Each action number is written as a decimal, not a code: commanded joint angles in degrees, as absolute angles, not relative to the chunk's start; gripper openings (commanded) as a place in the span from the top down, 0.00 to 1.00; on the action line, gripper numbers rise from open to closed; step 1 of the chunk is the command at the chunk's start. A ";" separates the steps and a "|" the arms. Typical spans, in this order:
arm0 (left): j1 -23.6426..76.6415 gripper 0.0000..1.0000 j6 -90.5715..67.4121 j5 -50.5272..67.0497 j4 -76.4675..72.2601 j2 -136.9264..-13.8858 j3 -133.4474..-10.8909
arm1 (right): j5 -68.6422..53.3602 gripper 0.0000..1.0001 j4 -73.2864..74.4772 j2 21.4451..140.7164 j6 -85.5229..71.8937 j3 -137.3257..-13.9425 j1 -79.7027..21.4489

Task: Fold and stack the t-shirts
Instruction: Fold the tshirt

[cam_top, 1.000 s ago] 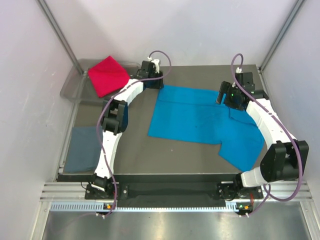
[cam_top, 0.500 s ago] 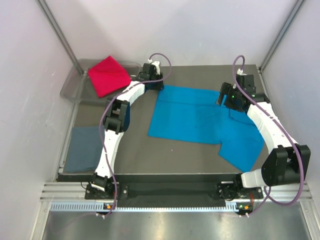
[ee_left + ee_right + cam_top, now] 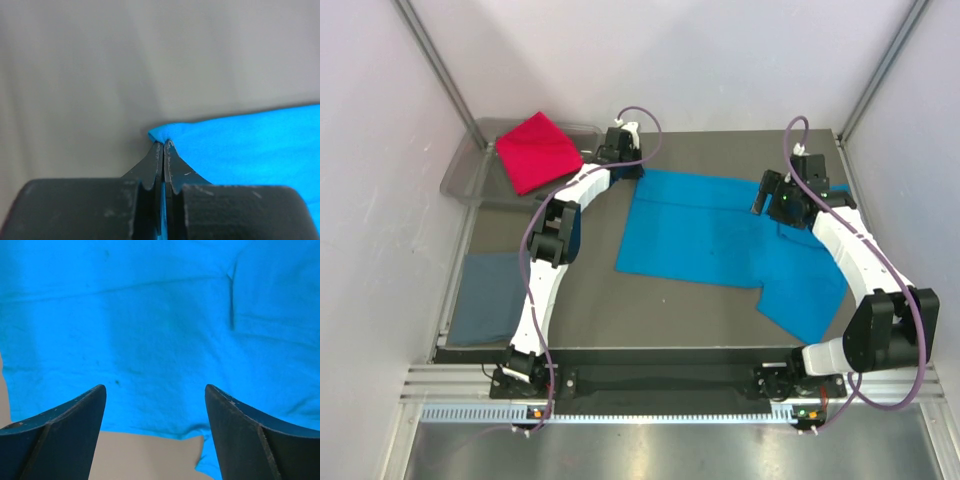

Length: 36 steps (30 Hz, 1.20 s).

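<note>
The turquoise-blue t-shirt [image 3: 720, 240] lies spread flat across the middle of the table. My left gripper [image 3: 634, 172] is shut on its far-left corner; in the left wrist view the jaws pinch the bunched blue corner [image 3: 167, 134] at the left gripper's tips [image 3: 164, 143]. My right gripper [image 3: 767, 202] hovers open over the shirt's far-right edge, its right gripper fingers [image 3: 156, 390] wide apart above the blue cloth [image 3: 150, 325]. The red t-shirt [image 3: 535, 150] lies folded in the tray. The slate grey-blue t-shirt [image 3: 487, 296] lies folded at the near left.
A clear grey plastic tray [image 3: 463, 172] stands at the far-left corner, half off the table. White walls and slanted metal posts enclose the table. The arm bases stand along the near edge.
My left gripper has closed on the blue shirt's far-left corner. The right arm shifted slightly away from the shirt's far edge, its gripper still open.
</note>
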<state>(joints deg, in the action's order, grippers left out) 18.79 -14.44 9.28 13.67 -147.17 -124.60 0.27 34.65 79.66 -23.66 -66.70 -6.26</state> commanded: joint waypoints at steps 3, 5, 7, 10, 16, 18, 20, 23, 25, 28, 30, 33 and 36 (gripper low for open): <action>16.70 1.00 -10.81 -3.94 10.81 -143.97 -122.96 | 1.58 0.23 32.61 78.58 -26.36 -64.69 -6.59; 16.09 1.00 -10.99 -6.85 10.02 -143.26 -122.78 | 2.19 0.24 32.52 78.57 -26.54 -64.25 -6.33; 15.73 1.00 -11.07 -7.56 9.41 -143.00 -122.78 | 2.46 0.25 32.61 78.84 -26.46 -63.99 -6.15; 15.21 1.00 -11.43 -5.54 10.02 -143.35 -123.84 | 3.43 0.25 32.96 79.45 -26.46 -64.16 -5.36; 15.38 0.78 -11.86 -5.01 14.58 -140.37 -122.87 | 3.60 0.26 37.96 82.26 -26.54 -66.88 -1.41; 15.91 0.63 -11.43 -4.75 15.99 -139.49 -122.87 | 4.48 0.26 40.16 82.53 -26.89 -66.80 -0.44; 16.17 0.60 -11.69 -3.78 19.68 -138.96 -124.36 | 4.48 0.26 42.78 82.71 -27.59 -66.19 2.62; 16.61 0.59 -13.44 -2.82 20.13 -136.33 -121.92 | 4.13 0.26 45.87 81.92 -28.74 -63.29 5.52; 16.70 0.58 -15.11 -2.11 20.21 -133.95 -121.12 | 3.69 0.26 46.58 79.11 -29.35 -59.08 7.02; 17.14 0.58 -19.85 -2.46 24.25 -131.58 -123.22 | 4.83 0.26 47.81 74.89 -29.36 -53.63 9.31; 17.93 0.59 -23.19 -1.32 25.57 -129.22 -123.75 | 7.38 0.27 49.48 72.79 -29.36 -50.82 9.84; 19.51 0.62 -25.13 -0.35 27.06 -125.79 -122.96 | 8.70 0.26 49.92 71.29 -28.74 -48.00 10.72; 21.00 0.63 -25.14 2.72 28.03 -120.44 -118.06 | 8.97 0.26 49.92 69.70 -29.35 -45.80 11.86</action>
<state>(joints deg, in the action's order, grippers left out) 19.18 -22.70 -0.56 26.15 -129.21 -120.75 6.81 49.06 72.31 -28.60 -46.83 10.46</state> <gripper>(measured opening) 0.376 0.740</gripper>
